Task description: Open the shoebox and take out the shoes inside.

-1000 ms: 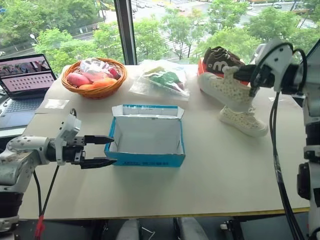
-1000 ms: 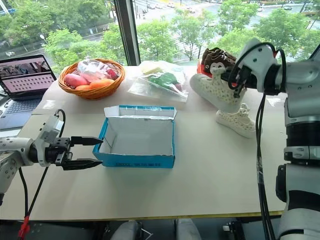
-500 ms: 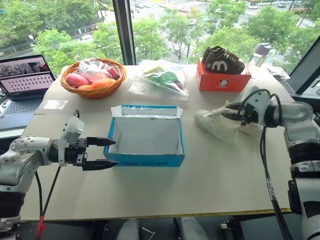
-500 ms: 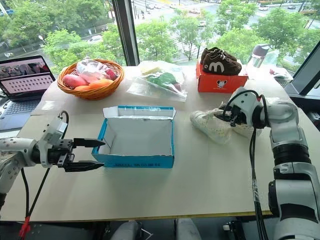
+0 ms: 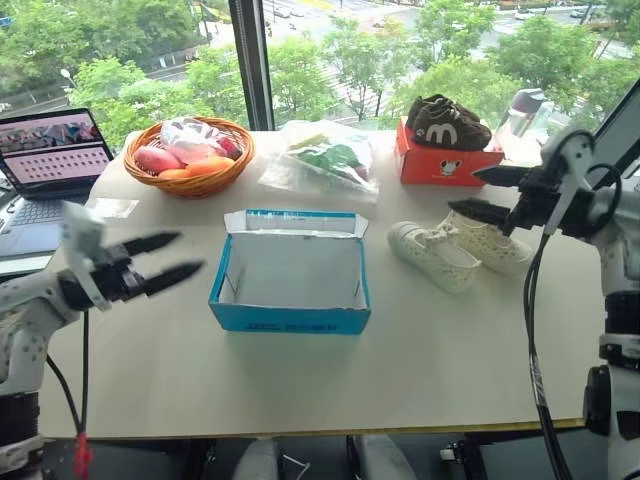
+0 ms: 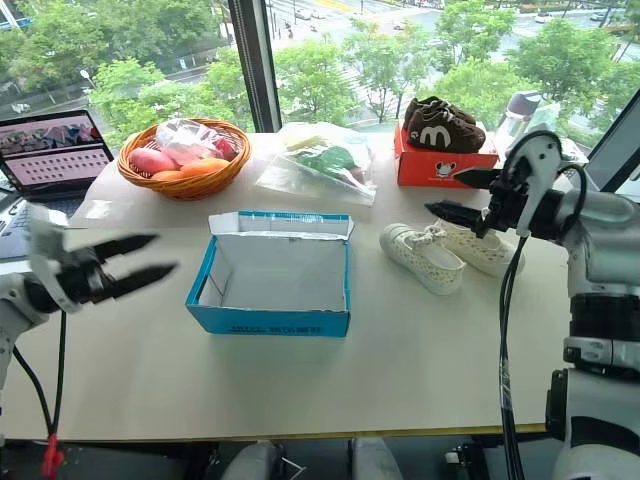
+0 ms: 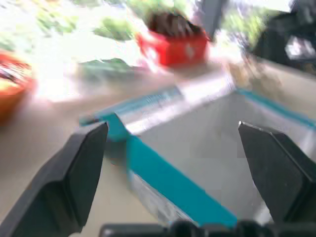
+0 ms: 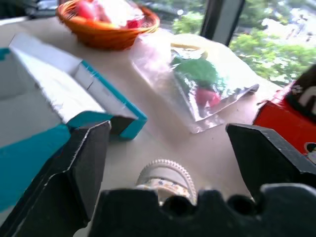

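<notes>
- The shoebox (image 5: 291, 272), turquoise-blue with a white inside, sits open at the middle of the frame on the desk (image 5: 300, 370); its lid is folded back toward the window and nothing lies inside it.
- The shoes (image 5: 458, 250), a pair of cream-white lace-up sneakers, lie on the desk right of centre, just beside the shoebox's right side but apart from it. The two lie side by side and touching, the nearer one (image 5: 432, 256) with its toe toward the left.
- The right end effector (image 5: 482, 193) hovers at the right of the frame, just above the farther sneaker (image 5: 490, 241). Its two black fingers are spread wide and grip nothing. In the right wrist view a sneaker's toe (image 8: 165, 178) shows between the spread fingers (image 8: 74, 173).
- The left end effector (image 5: 160, 260) hangs at the left of the frame, well apart from the shoebox, pointing toward it. Its fingers are spread wide and hold nothing.
- A red-orange box (image 5: 445, 160) with dark brown shoes (image 5: 445, 120) on top stands at the upper right, behind the sneakers.
- A clear plastic bag (image 5: 322, 155) with green contents lies at upper centre, behind the shoebox.
- A wicker basket (image 5: 188, 155) of fruit sits at the upper left.
- An open laptop (image 5: 45, 165) stands at the far left edge.
</notes>
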Tool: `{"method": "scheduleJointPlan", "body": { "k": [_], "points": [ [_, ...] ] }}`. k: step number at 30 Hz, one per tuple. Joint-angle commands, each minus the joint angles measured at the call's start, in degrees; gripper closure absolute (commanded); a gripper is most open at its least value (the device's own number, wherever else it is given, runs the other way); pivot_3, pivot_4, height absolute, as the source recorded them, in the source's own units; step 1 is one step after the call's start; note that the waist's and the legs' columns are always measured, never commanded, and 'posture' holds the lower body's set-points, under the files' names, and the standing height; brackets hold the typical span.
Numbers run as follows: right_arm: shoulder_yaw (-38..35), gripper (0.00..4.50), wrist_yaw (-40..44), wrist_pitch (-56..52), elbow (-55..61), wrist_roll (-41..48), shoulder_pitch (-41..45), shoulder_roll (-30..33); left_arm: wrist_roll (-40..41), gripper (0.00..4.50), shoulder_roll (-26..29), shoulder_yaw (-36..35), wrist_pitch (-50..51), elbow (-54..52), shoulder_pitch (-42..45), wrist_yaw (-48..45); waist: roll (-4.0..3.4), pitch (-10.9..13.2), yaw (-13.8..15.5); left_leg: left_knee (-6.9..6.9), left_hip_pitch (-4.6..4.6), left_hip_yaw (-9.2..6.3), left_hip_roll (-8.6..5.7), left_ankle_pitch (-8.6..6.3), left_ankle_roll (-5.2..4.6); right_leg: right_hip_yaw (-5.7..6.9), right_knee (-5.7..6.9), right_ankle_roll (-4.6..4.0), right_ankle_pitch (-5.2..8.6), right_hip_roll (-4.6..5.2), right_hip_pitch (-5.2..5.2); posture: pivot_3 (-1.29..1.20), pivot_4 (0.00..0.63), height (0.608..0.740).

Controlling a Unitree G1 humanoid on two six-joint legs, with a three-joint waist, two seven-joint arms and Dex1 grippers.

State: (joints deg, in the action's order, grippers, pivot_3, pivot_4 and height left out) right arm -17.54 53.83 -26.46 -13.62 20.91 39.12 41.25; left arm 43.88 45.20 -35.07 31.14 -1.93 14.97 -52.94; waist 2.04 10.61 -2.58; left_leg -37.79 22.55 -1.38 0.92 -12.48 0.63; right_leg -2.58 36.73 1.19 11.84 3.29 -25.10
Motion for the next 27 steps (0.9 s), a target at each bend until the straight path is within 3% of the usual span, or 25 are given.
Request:
{"method": "scheduleJointPlan", "body": {
  "k": [1,3,6,8,12,16,19,27],
  "points": [
    [-8.2,0.04,-11.9,-3.2,8.5,4.3,-5.6,-5.0,-0.9,0.0,-5.6,-4.4,-3.3,-3.7,-4.5,8.5,-0.1,0.0,0.1,0.01,-0.04,0.02,-0.07,0.0,0.0,-0.04,-0.04,0.02,-0.01,0.05,0.05,0.0,0.15,0.74],
    [-9.5,0.04,-16.7,-4.3,10.2,3.8,-7.6,-6.4,-1.7,0.0,-8.4,-4.8,-4.2,-5.1,-6.2,12.2,-0.12,0.0,0.3,0.01,-0.09,0.08,-0.13,0.0,0.0,-0.16,-0.02,0.07,-0.04,0.16,0.11,0.0,0.15,0.74],
    [-10.0,0.04,-36.7,8.5,15.3,-9.3,-12.9,-13.0,-10.1,0.0,-16.9,-0.4,-10.5,-5.0,-9.0,21.8,-0.05,-0.1,0.6,-0.07,-0.09,0.12,-0.12,0.01,0.01,-0.19,-0.08,0.18,-0.1,0.13,0.14,0.0,0.15,0.74],
    [-8.7,0.04,-41.6,12.0,21.0,-13.5,-16.0,-15.1,-13.8,0.0,-20.1,2.9,-12.0,-7.7,-10.7,25.5,-0.05,-0.1,0.9,-0.06,-0.13,0.12,-0.12,0.0,0.02,-0.19,-0.09,0.19,-0.08,0.12,0.19,0.0,0.15,0.74],
    [-4.0,0.04,-40.3,18.1,27.5,-15.0,-24.9,-18.1,-17.3,0.0,-24.5,7.3,-14.1,-12.3,-14.6,28.9,0.02,-0.2,1.0,-0.06,0.11,0.14,-0.13,0.0,0.02,-0.21,-0.12,0.12,-0.14,0.11,-0.02,0.0,0.15,0.74],
    [-0.7,0.04,-34.7,24.1,29.4,-11.8,-37.6,-21.7,-22.9,0.0,-27.1,11.8,-18.7,-17.1,-21.0,31.0,0.13,-0.3,0.8,-0.01,-0.21,0.14,-0.06,-0.01,0.02,-0.21,-0.17,0.19,-0.08,0.04,0.32,0.0,0.15,0.74],
    [0.5,0.04,-33.7,27.1,28.9,-11.2,-44.0,-24.0,-21.1,0.0,-28.4,10.5,-19.1,-19.0,-22.6,32.5,0.11,-0.3,0.6,0.09,-0.54,0.13,0.01,-0.03,0.01,-0.12,-0.59,0.17,-0.04,0.04,0.83,0.0,0.15,0.74],
    [3.8,0.04,-35.8,30.4,23.4,-14.4,-48.3,-27.0,-24.2,0.0,-32.5,15.7,-22.8,-19.3,-28.2,33.3,0.16,-0.4,0.0,0.03,-0.58,0.17,0.01,-0.04,0.03,-0.18,-0.73,-0.16,0.12,0.08,0.92,0.0,0.15,0.74]
  ]
}}
